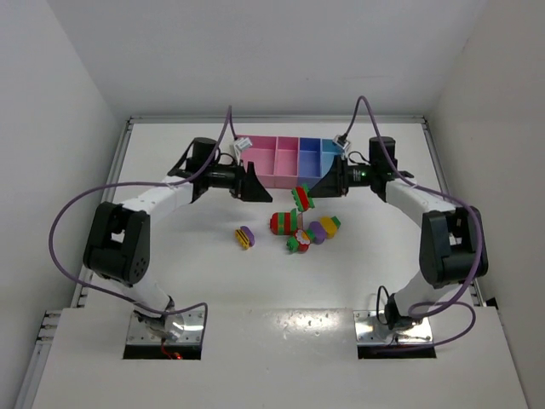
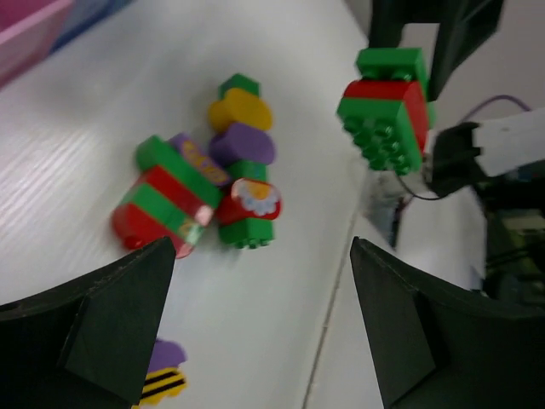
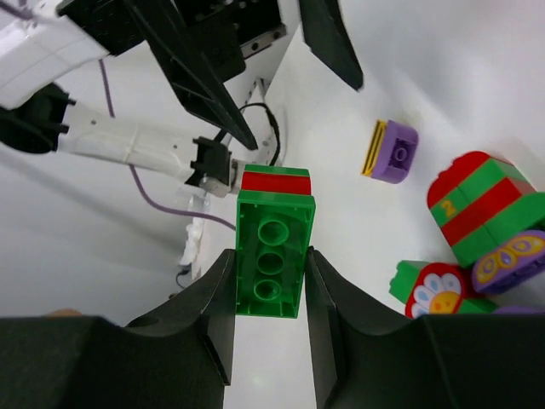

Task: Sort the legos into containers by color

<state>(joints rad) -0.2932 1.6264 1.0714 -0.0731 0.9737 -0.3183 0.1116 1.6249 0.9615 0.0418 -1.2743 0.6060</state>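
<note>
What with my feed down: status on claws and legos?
Right claw shut on green-red-green lego stack. Left claw open, empty. Other legos loose on table, bins beyond.

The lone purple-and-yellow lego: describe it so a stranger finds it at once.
Find the pink and blue containers at the back; in front of them lies a cluster of legos. The purple-and-yellow lego sits alone to its left, clear of every other brick.

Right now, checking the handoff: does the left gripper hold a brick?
No, the left gripper stands open, empty; the right gripper holds the green-red stack.
</note>
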